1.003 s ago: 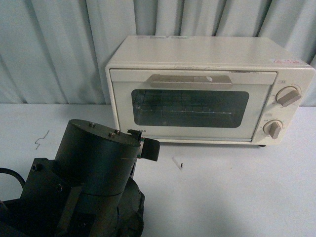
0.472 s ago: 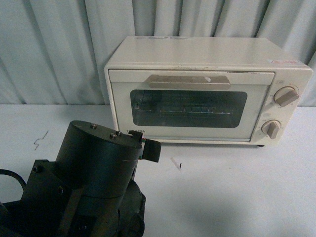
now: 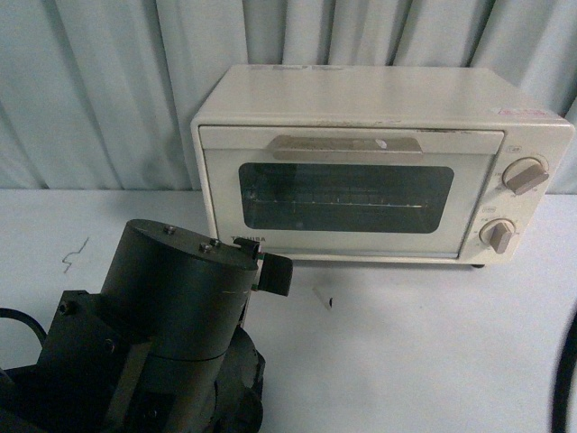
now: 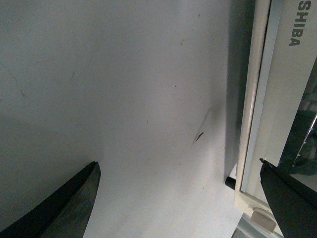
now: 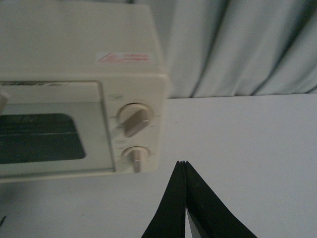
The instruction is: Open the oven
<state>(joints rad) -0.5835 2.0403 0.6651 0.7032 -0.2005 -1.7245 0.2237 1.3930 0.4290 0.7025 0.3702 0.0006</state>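
Note:
The cream-white oven (image 3: 379, 99) stands at the back of the white table, its glass door shut under the beige bar handle (image 3: 347, 147). My left arm's dark body (image 3: 171, 316) fills the lower left. In the left wrist view the left gripper (image 4: 178, 166) is open over bare table, just in front of the oven's lower left corner (image 4: 277, 99), one fingertip (image 4: 290, 198) overlapping the door frame. The right gripper (image 5: 183, 163) is shut on nothing, held well in front of the oven and to its right, away from the two knobs (image 5: 133, 119).
A pale curtain (image 3: 108, 90) hangs close behind the oven. A small dark scrap (image 3: 330, 302) lies on the table before the door, and a thin bent wire (image 3: 77, 253) at the far left. A dark strip of the right arm (image 3: 566, 379) shows at the right edge.
A dark strip of the right arm has come into the front view's lower right edge. The left arm and the oven door stand as before.

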